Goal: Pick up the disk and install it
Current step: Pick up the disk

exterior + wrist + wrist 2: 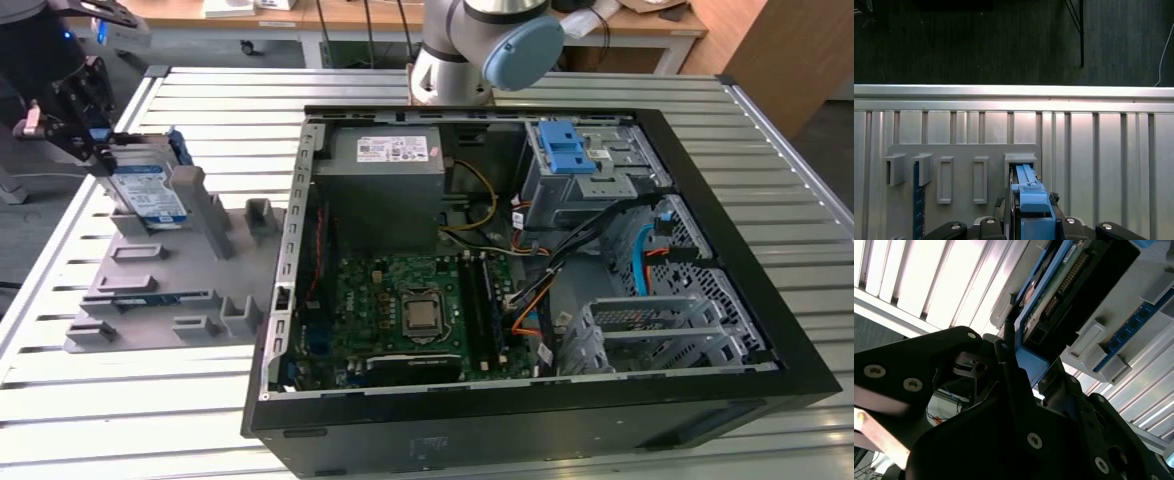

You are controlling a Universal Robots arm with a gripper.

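Note:
The disk, silver with a white label and a blue band, stands on edge in a slot at the far end of the grey fixture, at the exterior view's left. My black gripper is part open around its upper edge from above. In the second wrist view the fingers stand on both sides of the blue carrier frame, with the disk's underside beyond them. In the first wrist view the blue frame runs from the gripper to the fixture's slot. The disk still rests in the slot.
The open computer case lies at the exterior view's right, holding the motherboard, the grey power supply and the blue-latched drive cage. A blue memory stick stands in another fixture slot. The slatted table's edge lies beyond the fixture.

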